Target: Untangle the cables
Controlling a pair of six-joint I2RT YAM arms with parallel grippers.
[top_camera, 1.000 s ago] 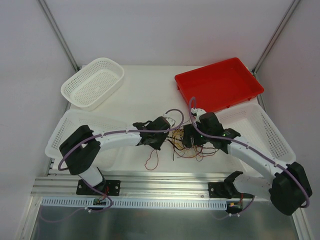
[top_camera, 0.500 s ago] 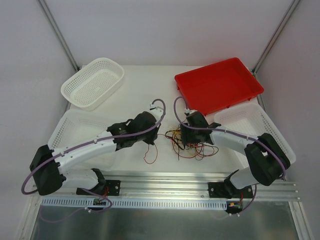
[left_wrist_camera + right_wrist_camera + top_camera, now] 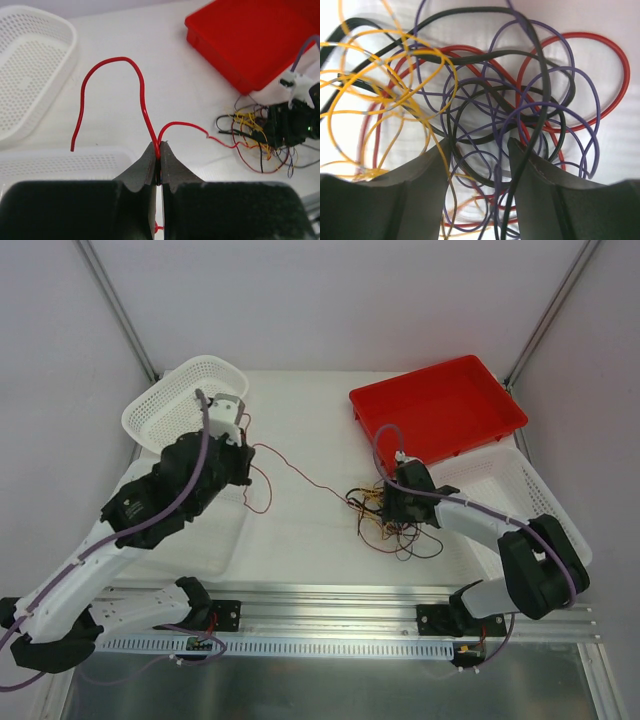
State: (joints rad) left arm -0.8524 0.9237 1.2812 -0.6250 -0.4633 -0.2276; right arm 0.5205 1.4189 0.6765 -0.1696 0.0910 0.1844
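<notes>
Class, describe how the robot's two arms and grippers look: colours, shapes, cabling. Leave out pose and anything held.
The left arm and right arm both have white links joined by bulky black joint housings. A thick lilac cable runs along each arm. The left gripper and right gripper have matte black, wedge-shaped fingers that taper to the tips. Each base sits on black brackets.

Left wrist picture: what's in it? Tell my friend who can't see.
The left gripper pinches a red wire, which loops upward and also trails right to a tangle of cables. A red tray sits behind the tangle.
</notes>
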